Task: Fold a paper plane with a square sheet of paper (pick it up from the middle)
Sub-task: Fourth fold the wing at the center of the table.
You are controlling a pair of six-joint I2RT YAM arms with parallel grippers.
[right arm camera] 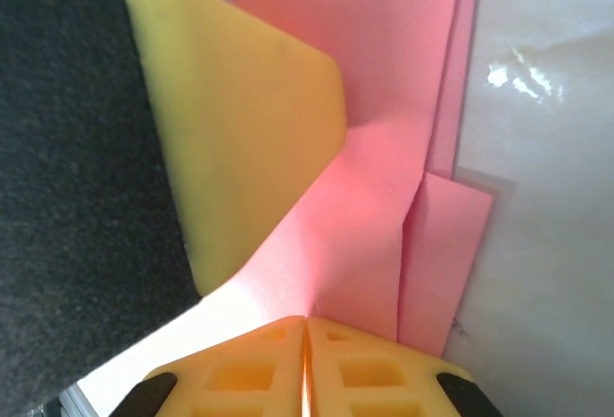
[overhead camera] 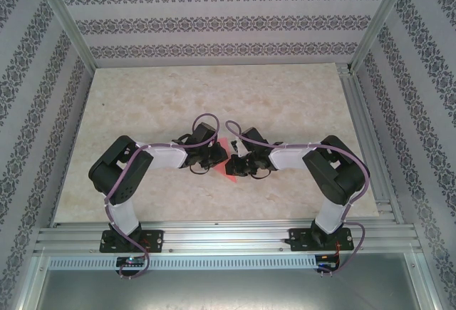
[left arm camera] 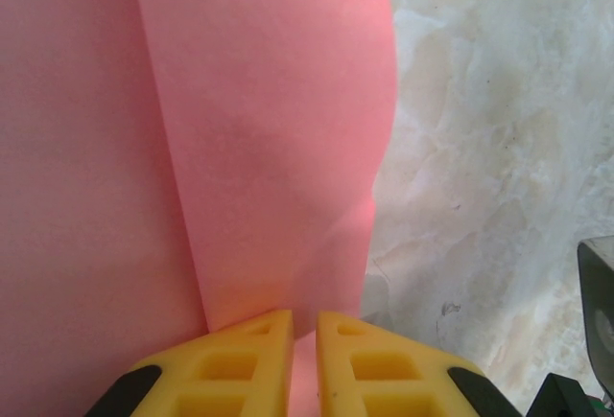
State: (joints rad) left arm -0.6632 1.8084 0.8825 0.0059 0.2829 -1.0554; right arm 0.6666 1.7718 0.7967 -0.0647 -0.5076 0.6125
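At the overhead frame's centre, over the counter [overhead camera: 142, 110], the left fingers [left arm camera: 240, 374] are seemingly pressing on the folded square sheet of paper [left arm camera: 269, 149], while the right fingers [right arm camera: 249, 374] are clamping tight on its pink layers.

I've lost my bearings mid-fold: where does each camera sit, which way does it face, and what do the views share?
Top external: above and behind the arms, looking down at the table; both arms, left gripper and right gripper together over the pink paper.
Left wrist: on the left wrist, looking along its yellow fingers at paper and table.
Right wrist: on the right wrist, looking past its pinched fingers at folded paper.
Shared: all three see the paper and table.
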